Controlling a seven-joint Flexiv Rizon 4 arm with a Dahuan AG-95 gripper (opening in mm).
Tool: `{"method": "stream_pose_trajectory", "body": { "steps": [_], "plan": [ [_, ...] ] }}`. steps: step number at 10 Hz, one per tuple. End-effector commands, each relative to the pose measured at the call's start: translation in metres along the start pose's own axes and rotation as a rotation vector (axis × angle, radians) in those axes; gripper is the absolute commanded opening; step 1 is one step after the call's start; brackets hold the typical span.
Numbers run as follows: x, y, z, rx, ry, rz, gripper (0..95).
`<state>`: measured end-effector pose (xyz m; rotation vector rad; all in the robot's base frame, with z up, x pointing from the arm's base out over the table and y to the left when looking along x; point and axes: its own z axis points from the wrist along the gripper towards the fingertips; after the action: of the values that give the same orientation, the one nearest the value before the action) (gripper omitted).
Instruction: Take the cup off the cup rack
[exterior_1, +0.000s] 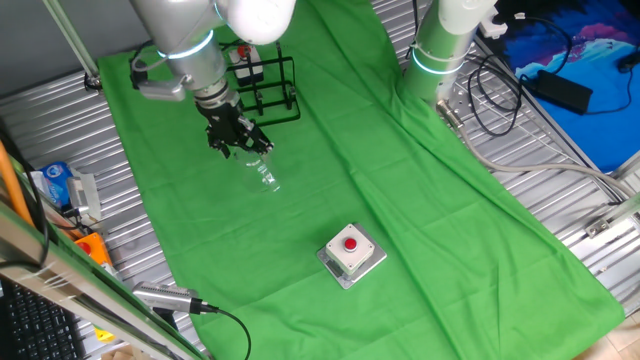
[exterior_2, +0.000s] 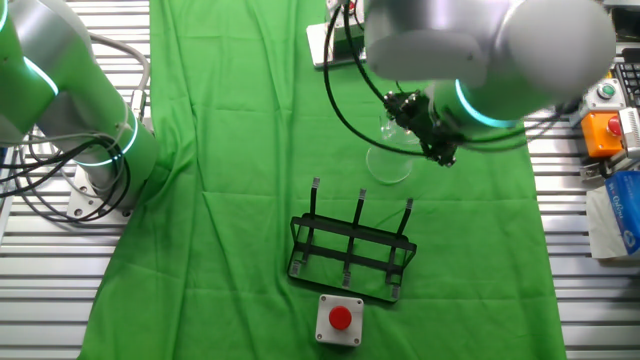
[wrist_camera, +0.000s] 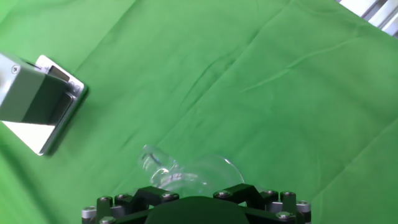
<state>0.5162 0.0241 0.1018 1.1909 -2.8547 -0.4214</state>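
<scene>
The clear cup (exterior_1: 262, 170) is on the green cloth, below my open gripper and in front of the cup rack (exterior_1: 266, 84). The black wire rack stands with nothing on its posts; in the other fixed view the rack (exterior_2: 350, 250) is close to the cup (exterior_2: 388, 160) and gripper (exterior_2: 422, 128). In the hand view the cup (wrist_camera: 186, 173) sits just beyond my gripper (wrist_camera: 198, 193), whose jaws are open. The cup's handle side points left there.
The grey box with the red button (exterior_1: 352, 253) sits on the cloth nearer the table's front; it also shows in the hand view (wrist_camera: 37, 102) at the left. A second arm's base (exterior_1: 440, 50) stands at the cloth's far edge. Cables and clutter lie off the cloth.
</scene>
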Motion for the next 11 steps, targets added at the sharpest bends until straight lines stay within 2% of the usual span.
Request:
{"method": "stream_pose_trajectory", "body": {
  "steps": [1, 2, 5, 6, 7, 8, 11],
  "plan": [
    [0.005, 0.004, -0.011, 0.041, 0.087, 0.003, 95.0],
    [0.010, 0.004, -0.016, 0.044, 0.107, 0.002, 95.0],
    [0.020, 0.000, -0.028, 0.058, 0.131, -0.026, 95.0],
    [0.020, -0.003, -0.033, 0.068, 0.140, -0.039, 95.0],
    [0.016, -0.008, -0.038, 0.097, 0.170, -0.072, 95.0],
    [0.012, -0.014, -0.042, 0.130, 0.199, -0.115, 76.0],
    [0.013, -0.036, -0.044, 0.145, 0.196, -0.153, 76.0]
  ]
}}
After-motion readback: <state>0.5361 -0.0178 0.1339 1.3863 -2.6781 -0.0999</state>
